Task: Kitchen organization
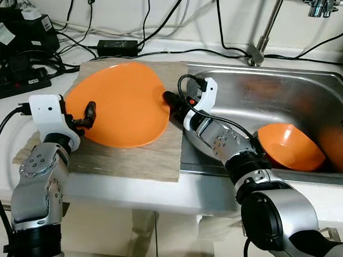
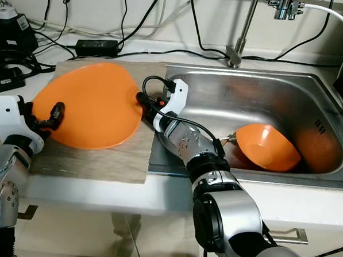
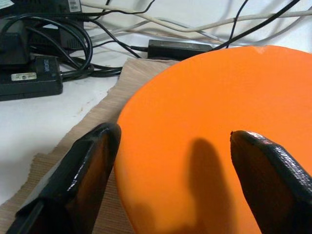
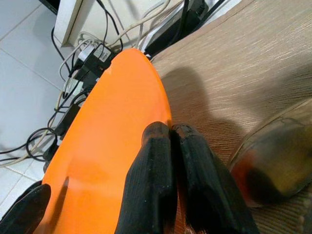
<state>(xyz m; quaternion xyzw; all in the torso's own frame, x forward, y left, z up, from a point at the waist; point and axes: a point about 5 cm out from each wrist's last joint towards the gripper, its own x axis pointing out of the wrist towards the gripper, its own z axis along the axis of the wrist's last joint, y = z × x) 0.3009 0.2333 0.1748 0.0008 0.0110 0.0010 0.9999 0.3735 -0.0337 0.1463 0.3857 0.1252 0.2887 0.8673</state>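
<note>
A large orange plate (image 1: pixel 119 103) lies face up on a beige mat (image 1: pixel 135 156) spread over the white table (image 1: pixel 10 122), just left of the steel sink (image 1: pixel 285 94). The right gripper (image 1: pixel 171 101) reaches across from the sink side and meets the plate's right edge; its wrist view shows the two black fingers (image 4: pixel 161 190) pressed together on the rim with the orange edge pinched between them, so its jaws are closed on the plate. The left gripper (image 1: pixel 88 114) is at the plate's left edge; the head views show little of how its jaws stand, but its wrist view shows them spread wide, one finger (image 3: pixel 80 165) over the mat beside the rim and the other above the orange surface, not squeezing anything. An orange bowl (image 1: pixel 291 147) sits tilted in the sink, leaning toward its front wall, well apart from the plate. A tap (image 2: pixel 252 18) rises behind the sink. At the back of the table lie black cables (image 1: pixel 155 46), a power adapter (image 1: pixel 118 47) and a power strip (image 1: pixel 17 85); the left wrist view shows the strip and adapter close behind the mat's far edge.
</note>
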